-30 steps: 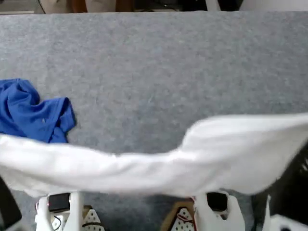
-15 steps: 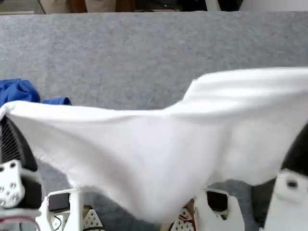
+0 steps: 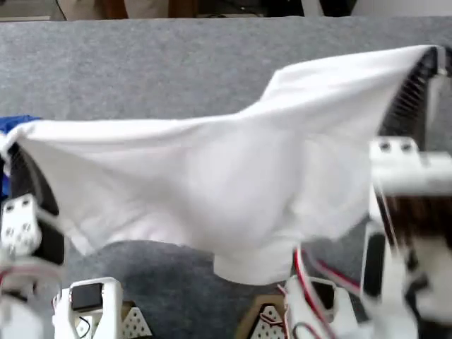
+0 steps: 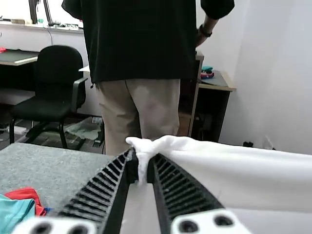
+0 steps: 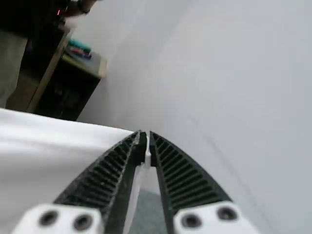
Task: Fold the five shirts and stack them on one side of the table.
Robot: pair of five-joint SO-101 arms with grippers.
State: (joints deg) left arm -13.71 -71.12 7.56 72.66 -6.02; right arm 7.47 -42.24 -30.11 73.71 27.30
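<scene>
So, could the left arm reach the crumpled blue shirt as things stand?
Probably not: the left gripper is shut on a corner of the white cloth shirt, so it cannot grasp the blue shirt.

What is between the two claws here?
The white shirt hangs stretched between them above the gray table, the left claw pinching one end and the right claw the other; the high view shows the span.

The left gripper (image 4: 141,158) has two black fingers (image 4: 105,187), long and tapering, ribbed with fine crosswise ridges and set in white mounts with dark round screw holes. The right gripper (image 5: 145,134) is built alike. From above, the left arm (image 3: 18,229) and right arm (image 3: 399,169) show white boxy housings with small dark screw holes. Red and white cables (image 3: 316,269) curl beside the right arm's base (image 3: 321,305).
</scene>
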